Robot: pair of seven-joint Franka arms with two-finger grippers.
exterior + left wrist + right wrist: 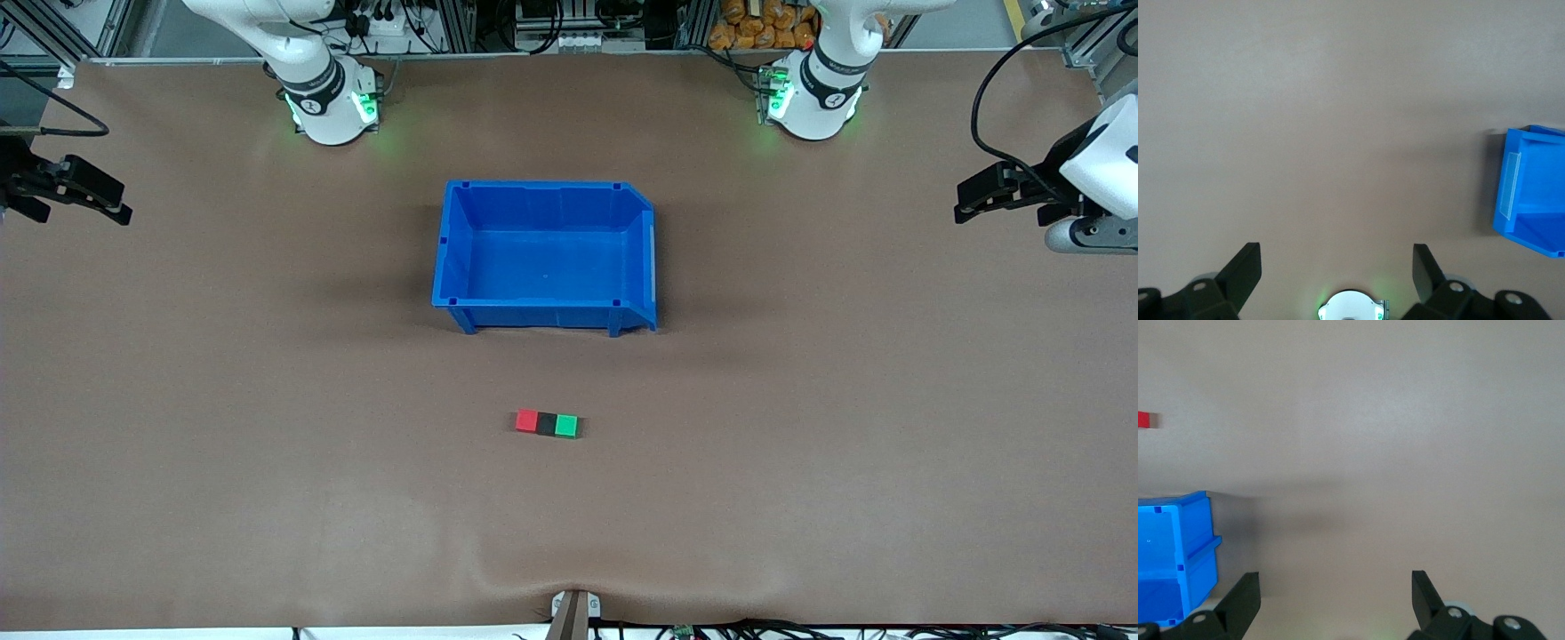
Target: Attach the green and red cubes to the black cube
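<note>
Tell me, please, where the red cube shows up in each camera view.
Front view: red cube on the table, touching the black cube, nearer the camera than the blue bin.
Left wrist view: not in it.
Right wrist view: red cube cut by the picture's edge.
Shared landmark: blue bin.

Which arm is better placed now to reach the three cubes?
Neither clearly. The red cube, black cube and green cube already touch in a row. Left gripper and right gripper wait open at the table's ends.

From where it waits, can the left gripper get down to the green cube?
Probably yes: the left gripper is open, the green cube lies in the open, and the blue bin sits farther back.
</note>
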